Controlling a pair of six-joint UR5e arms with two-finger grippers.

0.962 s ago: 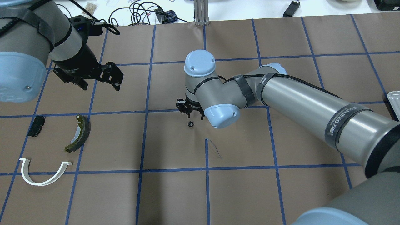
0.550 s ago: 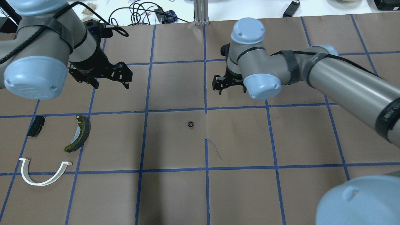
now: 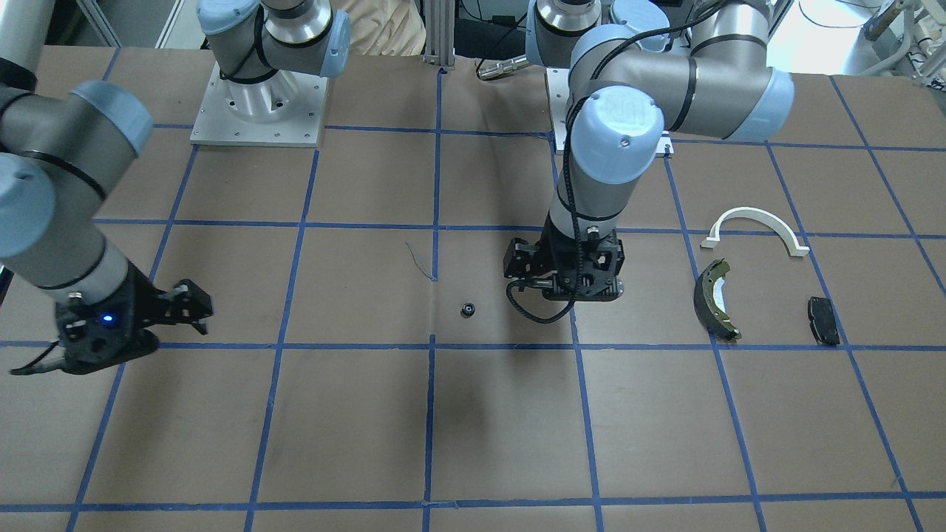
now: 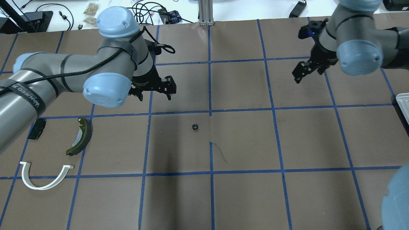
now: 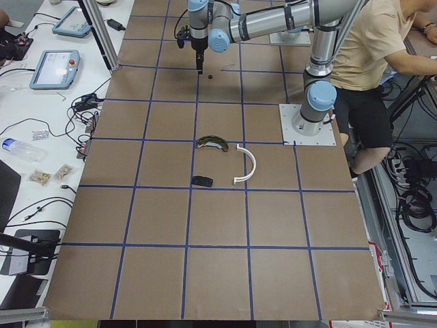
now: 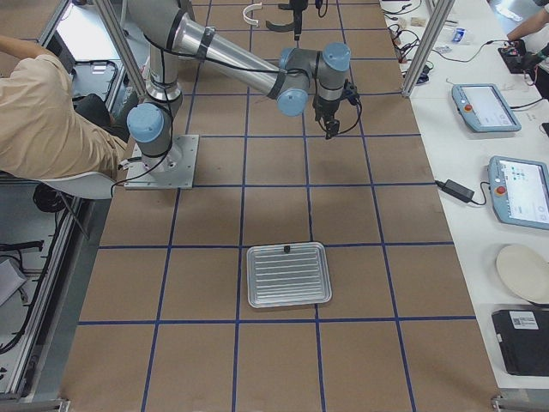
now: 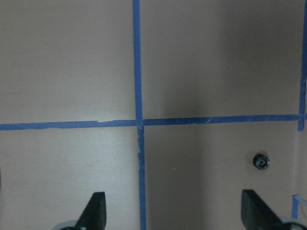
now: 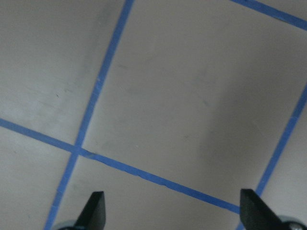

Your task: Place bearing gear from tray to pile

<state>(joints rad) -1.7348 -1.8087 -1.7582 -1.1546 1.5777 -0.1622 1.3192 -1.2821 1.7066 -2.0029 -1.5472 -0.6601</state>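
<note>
The bearing gear (image 4: 195,126), a small black ring, lies alone on the brown mat near the table's middle; it also shows in the front view (image 3: 467,309) and the left wrist view (image 7: 261,161). My left gripper (image 4: 154,95) is open and empty, above the mat a little behind and left of the gear. My right gripper (image 4: 306,76) is open and empty, far off at the front right. The tray (image 4: 403,102) shows only its edge at the right. The pile at the left holds a white arch (image 4: 40,188), a brake shoe (image 4: 81,137) and a black brake pad (image 4: 36,128).
The right side view shows the whole tray (image 6: 287,275) with a small dark part at its far rim. Cables and an aluminium post (image 4: 206,12) lie beyond the mat's far edge. A seated person (image 5: 369,61) is beside the robot's base.
My right gripper has lifted off the spot beside the gear and swung to the front right. My left arm has moved right toward the centre. The gear has not moved.
</note>
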